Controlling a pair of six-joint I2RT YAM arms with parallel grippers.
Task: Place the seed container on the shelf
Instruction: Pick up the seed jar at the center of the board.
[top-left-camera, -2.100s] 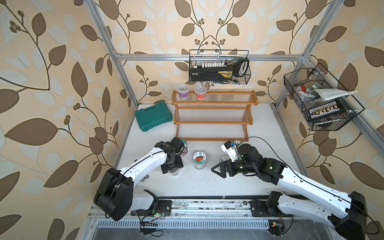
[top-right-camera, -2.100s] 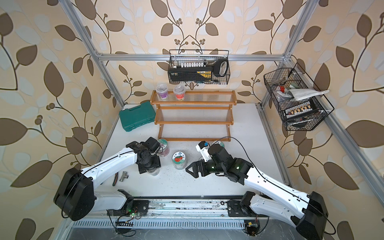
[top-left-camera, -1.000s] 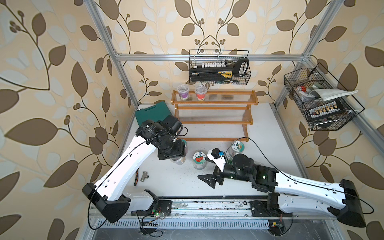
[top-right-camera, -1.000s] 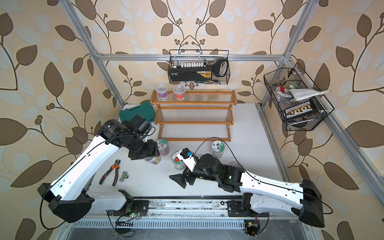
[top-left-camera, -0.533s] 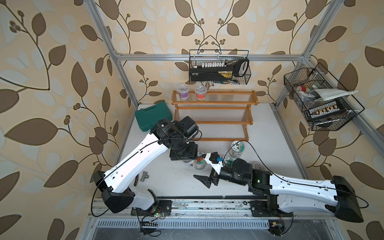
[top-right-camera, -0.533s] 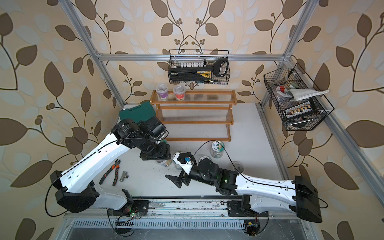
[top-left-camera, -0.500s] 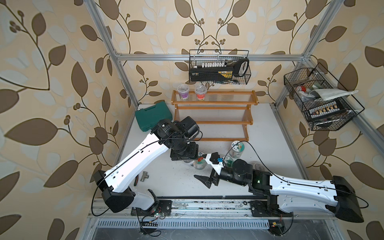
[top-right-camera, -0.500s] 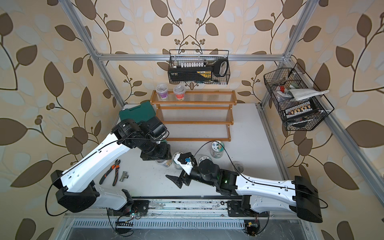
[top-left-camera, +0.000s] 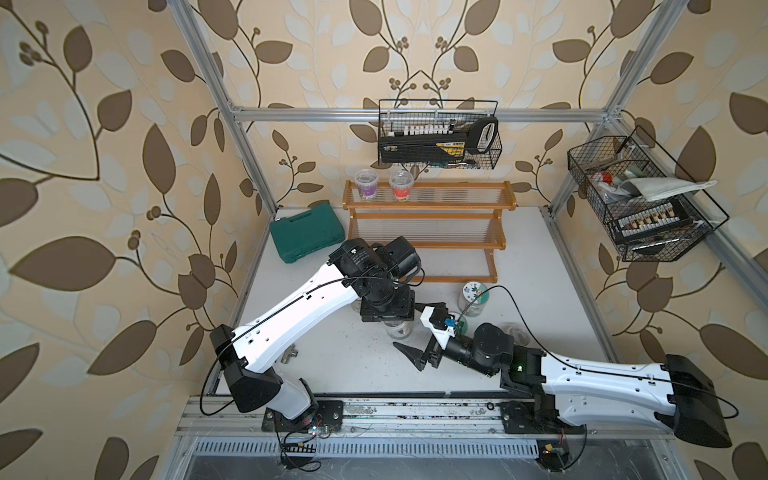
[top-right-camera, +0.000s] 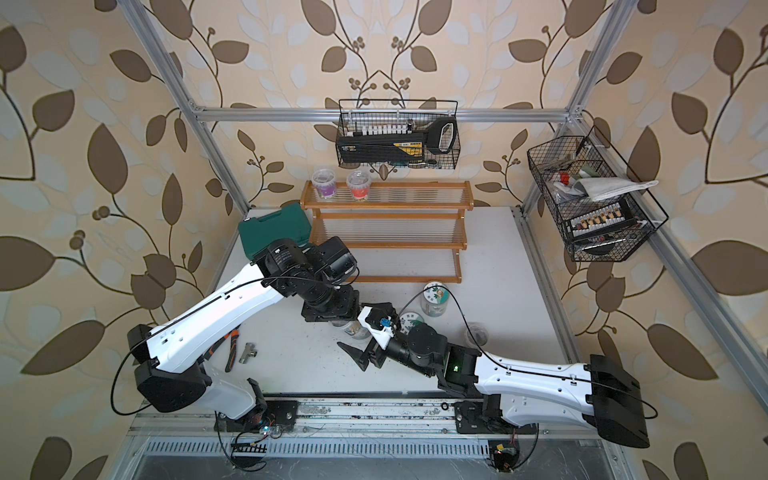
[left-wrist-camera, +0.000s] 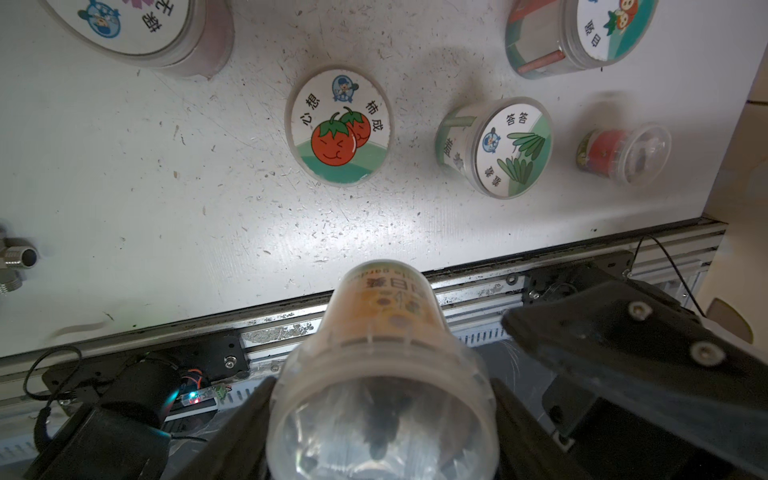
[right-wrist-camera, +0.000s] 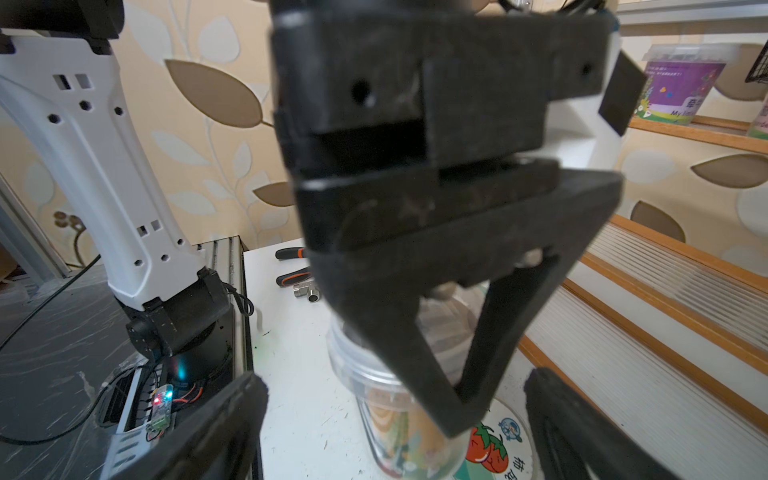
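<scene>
The left tool (top-left-camera: 387, 316) is gripping the clear orange-labelled plastic seed cup (left-wrist-camera: 382, 357); the empty right tool (top-left-camera: 413, 356), gaping wide, is hovering near and is about to take it over.

We see a white-shelled, black-jointed left arm (top-left-camera: 299, 311) and its matching right arm (top-left-camera: 602, 376), each trailed by a thin black cable (top-left-camera: 324, 284).

Beige wallpaper (top-left-camera: 104, 187) with brown leaves surrounds a scuffed white table (top-left-camera: 340, 365), framed by metal bars (top-left-camera: 307, 113), with black wire baskets (top-left-camera: 492, 158) hung on two walls.
</scene>
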